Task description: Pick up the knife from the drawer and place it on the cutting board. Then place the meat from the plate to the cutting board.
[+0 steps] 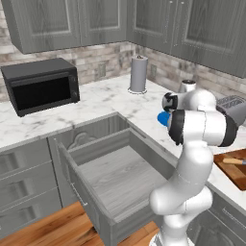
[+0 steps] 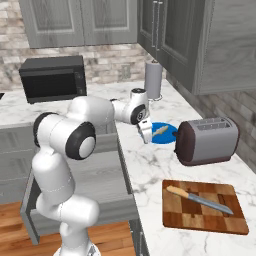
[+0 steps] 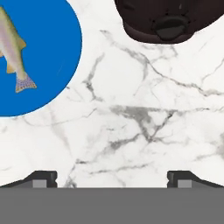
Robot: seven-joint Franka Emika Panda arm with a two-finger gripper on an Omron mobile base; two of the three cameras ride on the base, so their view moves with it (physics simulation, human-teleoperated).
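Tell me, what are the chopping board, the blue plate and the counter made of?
The cutting board looks like wood: reddish-brown blocks with grain. The plate is plain flat blue with no shine, maybe plastic or glazed ceramic; I can't tell. The counter looks like polished white marble, from its grey veins.

Grey cabinets, brick backsplash, marble counter, wood floor.

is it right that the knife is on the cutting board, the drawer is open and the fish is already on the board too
Not quite. The fish is not on the board; it lies on the blue plate beside the toaster, as the right base view shows. The knife does lie on the cutting board, and the drawer is open.
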